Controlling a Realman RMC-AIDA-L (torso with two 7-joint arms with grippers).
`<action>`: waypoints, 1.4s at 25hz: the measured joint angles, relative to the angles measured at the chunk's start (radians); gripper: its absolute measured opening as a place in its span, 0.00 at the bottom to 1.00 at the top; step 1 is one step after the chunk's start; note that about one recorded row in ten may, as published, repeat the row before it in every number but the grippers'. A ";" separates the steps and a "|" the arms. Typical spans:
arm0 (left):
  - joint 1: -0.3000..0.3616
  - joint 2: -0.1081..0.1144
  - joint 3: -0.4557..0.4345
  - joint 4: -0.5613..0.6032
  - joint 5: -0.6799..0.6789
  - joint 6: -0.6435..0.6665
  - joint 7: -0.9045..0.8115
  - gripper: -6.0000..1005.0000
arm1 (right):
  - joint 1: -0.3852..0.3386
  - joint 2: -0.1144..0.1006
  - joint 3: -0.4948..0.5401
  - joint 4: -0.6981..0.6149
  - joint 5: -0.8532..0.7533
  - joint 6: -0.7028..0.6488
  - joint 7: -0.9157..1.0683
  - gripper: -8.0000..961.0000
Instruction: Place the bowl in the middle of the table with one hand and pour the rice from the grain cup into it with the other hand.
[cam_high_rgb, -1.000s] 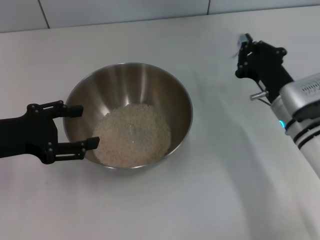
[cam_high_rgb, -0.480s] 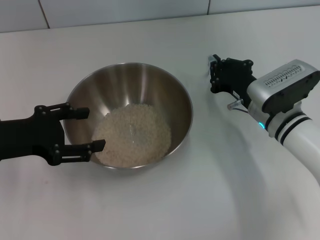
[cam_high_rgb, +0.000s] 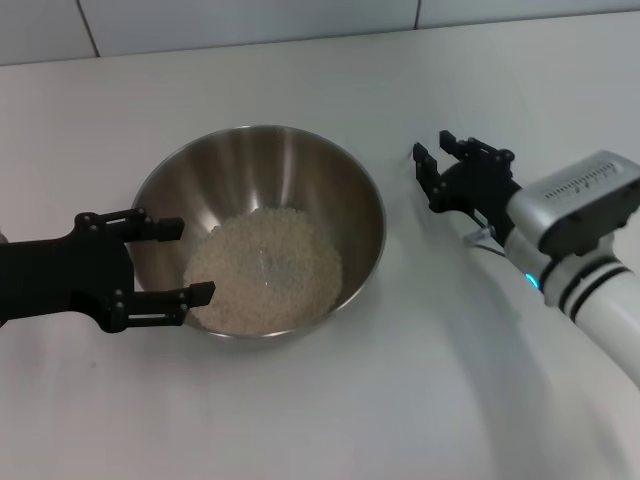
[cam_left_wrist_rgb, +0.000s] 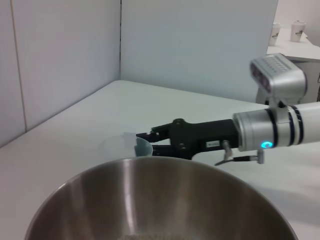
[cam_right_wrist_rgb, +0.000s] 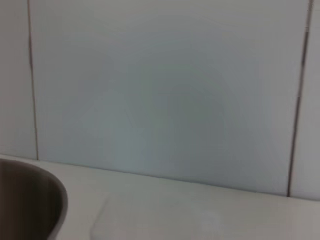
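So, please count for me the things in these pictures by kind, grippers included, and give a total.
Steel bowl: 1
Heap of rice, in the bowl: 1
Translucent grain cup, in front of the right gripper's fingertips: 1
Black grippers: 2, the left gripper at the bowl's rim and the right gripper beside the bowl
Total: 5

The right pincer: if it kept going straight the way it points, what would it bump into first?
Probably the little plastic cup. In the left wrist view it stands on the table right at the tips of the right pincer, beside the bowl. The head view hardly shows the cup, so depth is uncertain.
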 joint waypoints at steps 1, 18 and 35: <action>0.000 0.000 0.000 0.000 0.001 0.000 0.000 0.83 | -0.013 -0.001 0.000 0.006 -0.001 -0.011 0.000 0.25; -0.003 0.003 -0.001 0.004 0.003 0.004 -0.001 0.83 | -0.110 -0.159 -0.003 -0.147 -0.480 -0.604 0.540 0.84; -0.026 0.003 -0.010 0.000 0.006 -0.033 -0.011 0.83 | 0.342 -0.002 -0.688 -1.048 -0.454 -0.892 1.258 0.86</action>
